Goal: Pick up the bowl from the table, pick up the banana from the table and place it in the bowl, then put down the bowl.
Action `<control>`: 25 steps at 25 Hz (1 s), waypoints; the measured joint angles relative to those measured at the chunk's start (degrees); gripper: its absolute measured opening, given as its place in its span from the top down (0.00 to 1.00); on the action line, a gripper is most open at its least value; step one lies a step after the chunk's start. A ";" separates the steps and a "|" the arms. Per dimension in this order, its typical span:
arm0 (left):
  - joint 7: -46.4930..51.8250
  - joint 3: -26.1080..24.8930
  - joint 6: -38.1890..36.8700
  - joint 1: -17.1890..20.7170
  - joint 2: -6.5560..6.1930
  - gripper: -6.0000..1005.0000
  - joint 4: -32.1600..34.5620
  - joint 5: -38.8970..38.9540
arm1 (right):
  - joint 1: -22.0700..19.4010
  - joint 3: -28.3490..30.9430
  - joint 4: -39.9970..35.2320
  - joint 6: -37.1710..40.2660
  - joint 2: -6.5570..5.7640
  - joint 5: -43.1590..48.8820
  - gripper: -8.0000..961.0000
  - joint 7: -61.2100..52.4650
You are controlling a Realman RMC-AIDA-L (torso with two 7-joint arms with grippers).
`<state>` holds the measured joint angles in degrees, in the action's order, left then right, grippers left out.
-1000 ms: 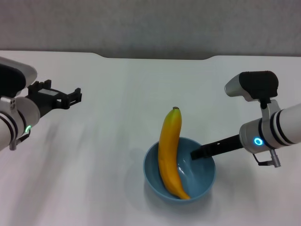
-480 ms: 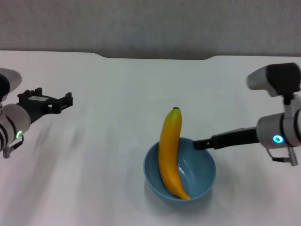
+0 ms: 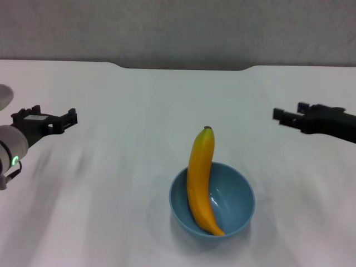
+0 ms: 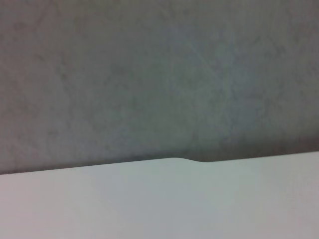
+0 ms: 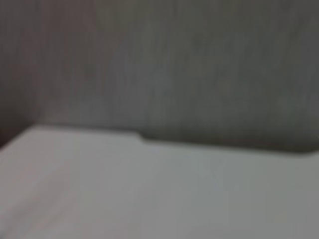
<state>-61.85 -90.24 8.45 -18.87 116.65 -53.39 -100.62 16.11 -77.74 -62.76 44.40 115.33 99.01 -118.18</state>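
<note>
The light-blue bowl (image 3: 243,196) stands on the white table (image 3: 139,111), near the front middle. The yellow-orange banana (image 3: 199,178) lies in it, its lower end at the bowl's bottom and its dark stem tip leaning out over the far rim. My left gripper (image 3: 53,115) hovers at the far left, open and empty, well away from the bowl. My right gripper (image 3: 288,112) hovers at the far right, open and empty, above and to the right of the bowl. Neither wrist view shows the bowl, the banana or fingers.
The table's notched far edge (image 3: 183,68) runs along the back against a grey wall. The left wrist view shows the table edge (image 4: 184,160) and the wall, and so does the right wrist view (image 5: 144,137).
My right gripper has let go of the bowl's rim and drawn back up and to the right. My left gripper has drawn back to the left. The bowl and banana have stayed put.
</note>
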 joint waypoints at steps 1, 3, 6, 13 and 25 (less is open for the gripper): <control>-0.08 -0.06 -0.17 0.27 0.00 0.11 -0.16 0.60 | -0.89 -0.08 1.02 -1.26 0.01 -5.16 0.20 4.62; -0.15 -0.25 -0.34 0.79 0.02 0.11 -0.37 1.39 | -1.92 -0.16 4.05 -1.94 0.01 -14.87 0.20 13.63; -0.16 -0.23 -0.35 0.94 0.06 0.12 -0.39 1.47 | -2.11 -0.17 9.73 -1.01 -0.07 -27.13 0.20 28.31; -0.19 1.25 -0.30 1.12 0.17 0.20 -1.25 1.48 | -0.37 0.90 26.15 12.46 -0.38 -51.82 0.20 54.99; -0.59 6.27 -0.83 2.85 0.29 0.19 -4.29 4.01 | 1.91 4.02 44.96 26.02 0.10 -73.20 0.19 75.59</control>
<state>-62.43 -83.96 7.62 -16.02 116.94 -57.67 -96.61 18.02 -73.72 -17.81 70.42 115.43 25.81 -42.59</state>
